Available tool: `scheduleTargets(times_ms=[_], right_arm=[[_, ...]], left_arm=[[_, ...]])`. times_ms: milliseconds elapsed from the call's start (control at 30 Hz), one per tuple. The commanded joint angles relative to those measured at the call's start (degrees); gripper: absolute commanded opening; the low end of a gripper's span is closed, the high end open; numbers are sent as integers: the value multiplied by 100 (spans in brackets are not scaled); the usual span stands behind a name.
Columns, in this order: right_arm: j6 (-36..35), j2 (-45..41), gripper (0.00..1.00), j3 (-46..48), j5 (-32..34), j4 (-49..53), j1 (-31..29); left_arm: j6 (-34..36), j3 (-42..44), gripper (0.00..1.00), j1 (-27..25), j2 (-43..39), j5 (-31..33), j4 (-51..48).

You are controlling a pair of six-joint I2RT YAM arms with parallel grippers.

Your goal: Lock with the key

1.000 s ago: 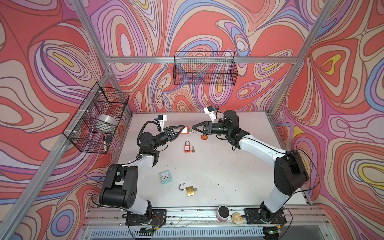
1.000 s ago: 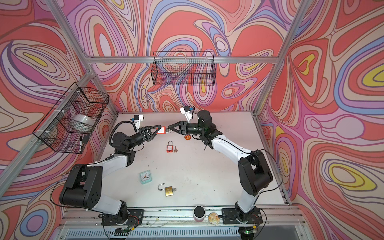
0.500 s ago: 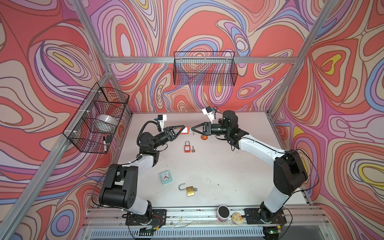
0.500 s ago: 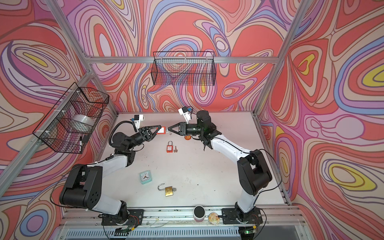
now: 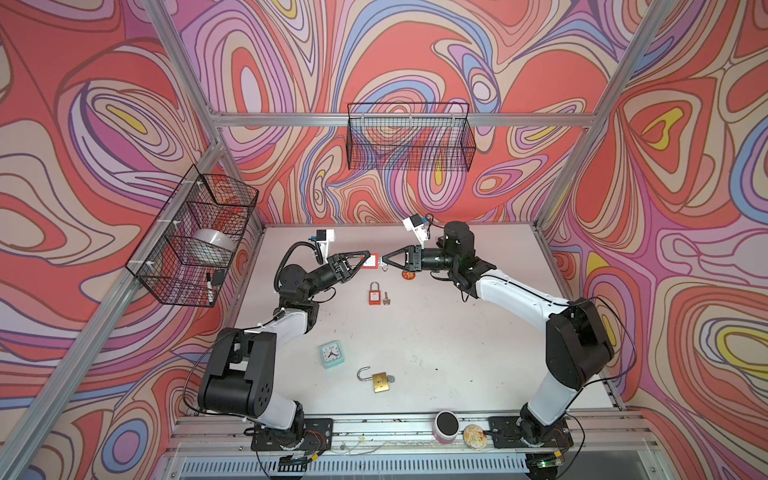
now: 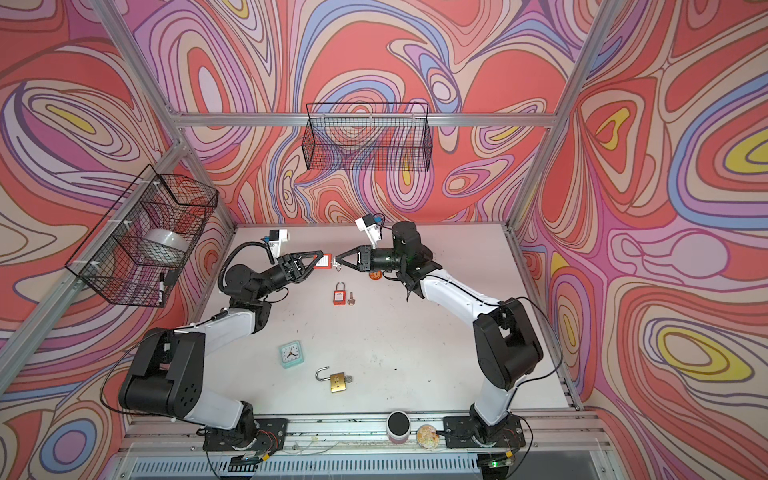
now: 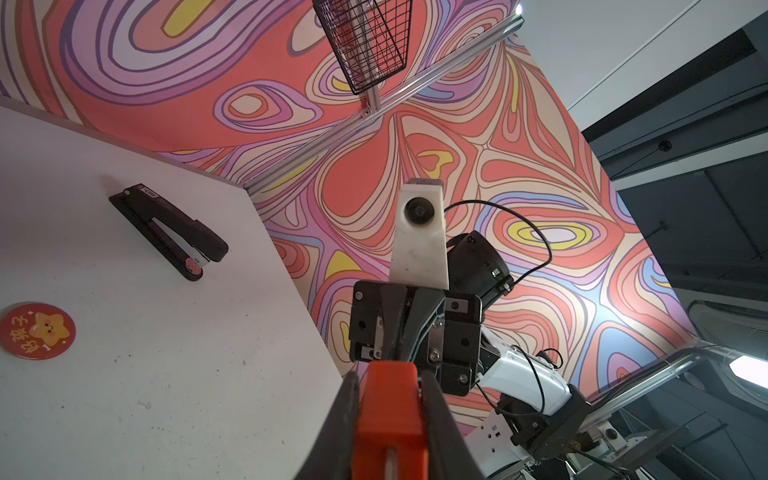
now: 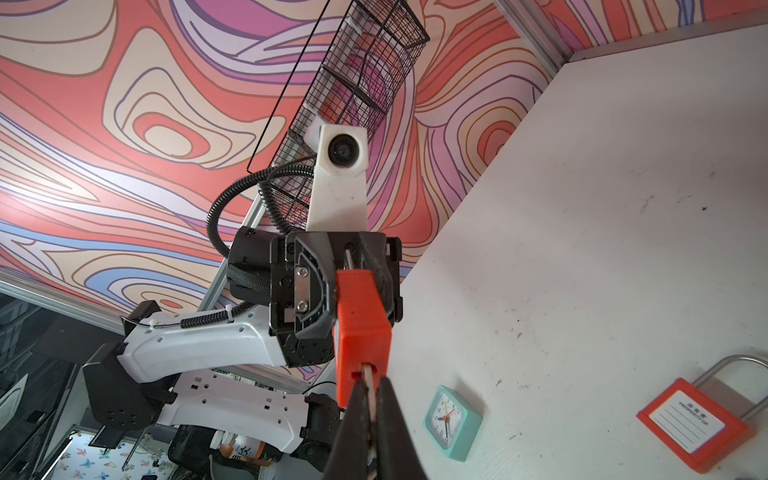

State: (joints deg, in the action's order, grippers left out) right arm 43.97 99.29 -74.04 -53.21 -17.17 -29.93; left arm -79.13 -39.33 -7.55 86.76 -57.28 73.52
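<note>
"PROPERTY OF" on the lying red padlock [image 8: 698, 428]; Chinese characters on the red badge [image 7: 37, 330]

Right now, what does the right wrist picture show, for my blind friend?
The right gripper pinches a key in a red padlock that the left gripper holds. A teal clock and a second padlock sit on the table.

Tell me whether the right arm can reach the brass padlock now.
Probably not: the right gripper is shut on the key in the red padlock the left gripper holds; the table toward the brass padlock looks unobstructed.
</note>
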Motion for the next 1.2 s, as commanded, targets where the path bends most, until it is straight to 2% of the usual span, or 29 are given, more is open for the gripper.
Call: scheduleTargets(times_ms=[0, 300, 700, 867, 933, 1000, 1067, 1133, 1167], right_arm=[[-95, -250, 0, 310, 113, 2, 95], [-62, -880, 0, 1061, 185, -111, 574], [-269, -1229, 0, 1259, 197, 232, 865], [-332, -1390, 0, 1401, 347, 372, 982], [-328, -1480, 0, 1518, 452, 407, 1013], [-369, -1564, 0, 1650, 551, 447, 1025], [-370, -1666, 0, 1798, 681, 468, 1031], [-390, -1780, 0, 1970, 822, 499, 1039], [-395, -1837, 0, 2037, 910, 506, 1042]], left_arm=[[-33, -83, 0, -18, -117, -5, 431], [-15, -57, 0, -18, -126, -20, 435], [-4, -48, 0, -18, -127, -16, 415], [340, -31, 0, -18, -46, -29, -293], [770, -55, 0, -58, -82, -38, -1050], [1604, -166, 0, -157, -214, 2, -2275], [3036, -563, 0, -365, -398, 191, -4452], [5038, -1369, 0, -727, -398, 752, -7259], [5667, -1677, 0, -857, -301, 972, -8072]])
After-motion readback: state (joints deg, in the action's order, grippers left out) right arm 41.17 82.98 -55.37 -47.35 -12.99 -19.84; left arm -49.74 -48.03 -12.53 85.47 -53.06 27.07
